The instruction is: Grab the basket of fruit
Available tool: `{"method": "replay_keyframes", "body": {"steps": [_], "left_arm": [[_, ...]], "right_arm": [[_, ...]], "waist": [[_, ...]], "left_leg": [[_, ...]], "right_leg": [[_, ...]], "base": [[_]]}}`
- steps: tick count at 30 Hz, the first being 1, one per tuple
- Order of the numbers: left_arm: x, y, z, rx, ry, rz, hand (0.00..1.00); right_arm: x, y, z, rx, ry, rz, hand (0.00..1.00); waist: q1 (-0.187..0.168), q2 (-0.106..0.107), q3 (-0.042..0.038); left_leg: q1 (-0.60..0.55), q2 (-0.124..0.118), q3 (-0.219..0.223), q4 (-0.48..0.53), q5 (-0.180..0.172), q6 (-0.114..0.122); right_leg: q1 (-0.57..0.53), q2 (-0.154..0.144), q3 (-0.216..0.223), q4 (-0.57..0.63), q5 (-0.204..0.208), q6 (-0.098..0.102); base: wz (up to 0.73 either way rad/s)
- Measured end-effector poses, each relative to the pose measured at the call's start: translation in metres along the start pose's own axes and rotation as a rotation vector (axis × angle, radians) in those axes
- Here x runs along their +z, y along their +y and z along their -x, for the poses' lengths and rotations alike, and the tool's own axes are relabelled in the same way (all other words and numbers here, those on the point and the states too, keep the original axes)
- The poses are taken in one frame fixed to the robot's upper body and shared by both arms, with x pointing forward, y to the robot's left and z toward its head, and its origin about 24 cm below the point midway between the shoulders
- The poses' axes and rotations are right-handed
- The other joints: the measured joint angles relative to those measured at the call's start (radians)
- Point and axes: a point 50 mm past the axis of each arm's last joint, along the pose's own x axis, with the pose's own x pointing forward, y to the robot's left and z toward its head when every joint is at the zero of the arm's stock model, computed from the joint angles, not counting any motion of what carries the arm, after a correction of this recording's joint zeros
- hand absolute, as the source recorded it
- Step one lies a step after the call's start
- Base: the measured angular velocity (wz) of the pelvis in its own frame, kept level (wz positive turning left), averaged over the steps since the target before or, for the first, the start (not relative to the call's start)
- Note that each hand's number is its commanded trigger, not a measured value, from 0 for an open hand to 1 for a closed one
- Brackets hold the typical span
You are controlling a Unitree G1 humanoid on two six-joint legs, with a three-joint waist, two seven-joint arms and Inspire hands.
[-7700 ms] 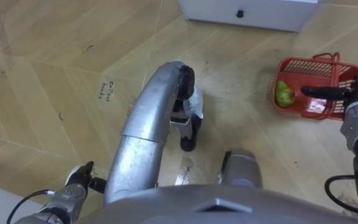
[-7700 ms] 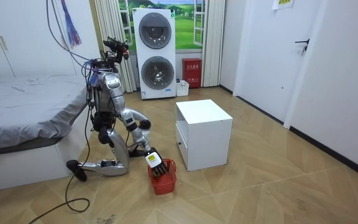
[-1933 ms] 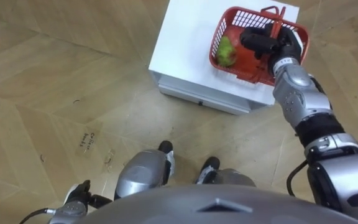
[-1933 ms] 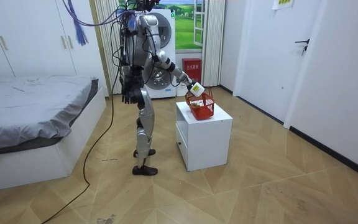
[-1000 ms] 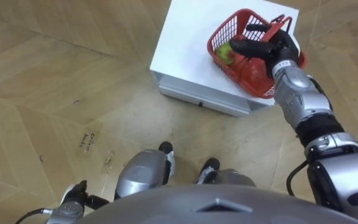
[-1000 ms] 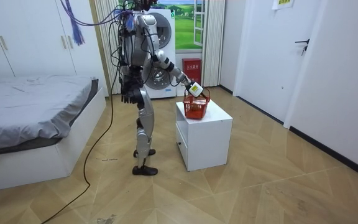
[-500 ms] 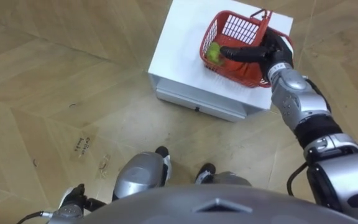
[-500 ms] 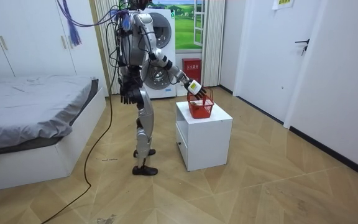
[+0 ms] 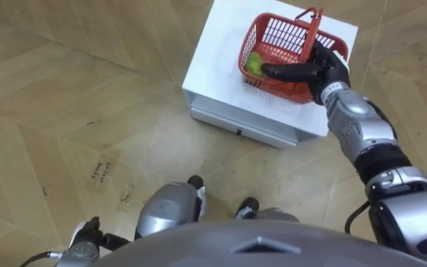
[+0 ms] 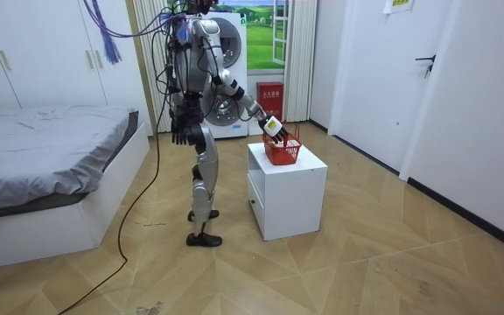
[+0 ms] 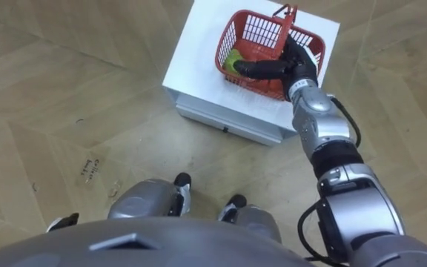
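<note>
The red mesh fruit basket (image 9: pixel 282 33) stands on top of the white cabinet (image 9: pixel 221 52), its handle (image 9: pixel 311 26) upright. A green fruit (image 9: pixel 254 64) lies in its left corner. My right hand (image 9: pixel 322 70) is at the basket's near rim, thumb (image 9: pixel 280 72) stretched left over the basket's inside, the other fingers by the handle, open, not curled round the handle. In the room view I stand upright beside the cabinet (image 10: pixel 287 188), right arm reaching out to the basket (image 10: pixel 283 153). My left hand (image 10: pixel 179 133) hangs relaxed at my hip.
The cabinet has a drawer front with a small knob (image 9: pixel 238 131) facing me. A bed (image 10: pixel 42 157) stands at the room view's left. Stacked washing machines (image 10: pixel 217 74) are behind me. Bare wooden floor surrounds the cabinet.
From kneeling with the basket on the floor, I stood and lifted it to the cabinet. It already rested flat there a moment ago; now it still rests flat.
</note>
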Motion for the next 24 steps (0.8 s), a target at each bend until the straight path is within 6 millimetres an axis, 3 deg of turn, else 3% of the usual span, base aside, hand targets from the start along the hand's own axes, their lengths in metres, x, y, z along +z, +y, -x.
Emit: {"method": "replay_keyframes", "body": {"steps": [4,12,24], "left_arm": [[0.000,-0.003,0.000,-0.012,0.001,0.018,0.00],[-0.001,-0.006,0.001,-0.007,-0.007,0.032,0.00],[-0.012,-0.009,0.001,0.007,0.032,0.044,0.00]], "right_arm": [[-0.006,-0.007,0.002,-0.021,0.014,-0.011,0.00],[-0.045,-0.019,0.018,-0.056,0.109,-0.012,0.00],[-0.053,-0.029,0.025,-0.095,0.095,-0.042,0.00]], "waist": [[-0.014,0.007,0.0011],[-0.030,-0.007,-0.0039],[-0.065,-0.020,-0.0115]], "left_leg": [[0.017,0.000,0.001,-0.009,0.000,0.000],[0.030,0.000,0.000,-0.009,0.000,0.000],[0.093,0.000,0.018,-0.050,0.000,-0.001]], "right_leg": [[0.015,0.000,-0.001,-0.002,0.000,0.000],[0.031,0.003,-0.004,-0.009,0.000,0.000],[0.082,0.011,0.018,-0.043,0.002,0.004]], "base": [[0.01],[0.00],[-0.05]]}}
